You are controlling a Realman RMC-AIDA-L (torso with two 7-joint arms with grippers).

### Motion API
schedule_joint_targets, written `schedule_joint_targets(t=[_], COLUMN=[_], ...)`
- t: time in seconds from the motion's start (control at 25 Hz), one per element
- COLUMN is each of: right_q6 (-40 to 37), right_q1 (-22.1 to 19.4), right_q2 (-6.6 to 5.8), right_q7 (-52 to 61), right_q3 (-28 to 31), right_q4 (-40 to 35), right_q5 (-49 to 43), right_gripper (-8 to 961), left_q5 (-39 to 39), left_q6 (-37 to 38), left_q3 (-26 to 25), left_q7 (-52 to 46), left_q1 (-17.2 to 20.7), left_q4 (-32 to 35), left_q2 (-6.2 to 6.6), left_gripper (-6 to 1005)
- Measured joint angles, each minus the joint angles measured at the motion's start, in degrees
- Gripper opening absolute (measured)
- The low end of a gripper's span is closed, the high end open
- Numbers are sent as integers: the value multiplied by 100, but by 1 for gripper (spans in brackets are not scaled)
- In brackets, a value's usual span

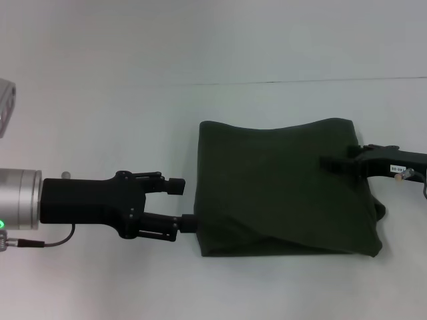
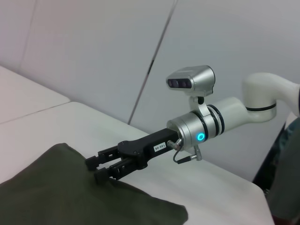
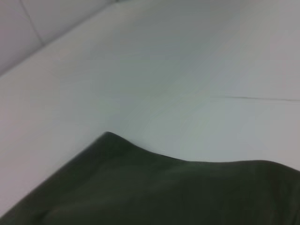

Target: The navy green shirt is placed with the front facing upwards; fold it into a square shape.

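Left gripper (image 1: 187, 205) sits at the left edge of the navy green shirt (image 1: 280, 190), jaws parted, lower finger held above the hem. Shirt lies folded, roughly square, plain side up on the white table (image 1: 200, 47). Right gripper (image 1: 325, 163) reaches over the shirt's right edge; only the left wrist view shows its jaws wide apart, gripping nothing.

Left gripper (image 1: 181, 205): arm extended horizontally from the left, fingers parted. Right gripper (image 1: 331, 163): arm reaching in from the right, held low, fingers (image 2: 101, 168) widely parted.
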Motion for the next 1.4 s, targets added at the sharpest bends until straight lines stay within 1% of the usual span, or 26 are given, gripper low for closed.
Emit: schedule_joint_targets(t=[0.4, 0.48, 0.6, 0.64, 0.72, 0.88, 0.96, 1.2, 1.28, 1.4], right_q6=[283, 94, -491, -697, -1105, -1591, -1743, -1883, -1912, -1929], right_q1=[2, -96, -369, -461, -645, -876, -953, -1062, -1064, -1065], right_q2=[1, 7, 6, -4, -46, -109, -119, -76, -71, -64], right_q7=[3, -123, -417, -503, -613, -645, -648, -658, -662, -664], right_q3=[59, 63, 65, 65, 66, 67, 71, 74, 74, 74], right_q4=[-29, -209, -575, -681, -858, -1019, -1086, -1241, -1245, -1246], right_q5=[76, 326, 927, 1121, 1492, 1831, 1865, 1877, 1879, 1880], right_gripper=[884, 884, 884, 884, 885, 885, 884, 882, 883, 884], left_q5=[38, 42, 47, 48, 64, 173, 236, 282, 283, 285], left_q6=[-666, -827, -1120, -1174, -1449, -2024, -2356, -2871, -2989, -3214], left_q3=[0, 0, 5, 9, 65, 174, 197, 275, 359, 494], left_q7=[-361, -521, -1026, -1132, -1648, -2718, -3154, -3834, -3987, -4123], left_q1=[40, 41, 23, 15, -27, -181, -341, -699, -774, -864], left_q4=[-10, -17, -19, -20, -25, -166, -447, -1069, -1170, -1312], left_q2=[-23, -25, -24, -23, -22, -21, -4, 20, 7, -50], left_gripper=[905, 905, 905, 905, 905, 905, 905, 905, 905, 905])
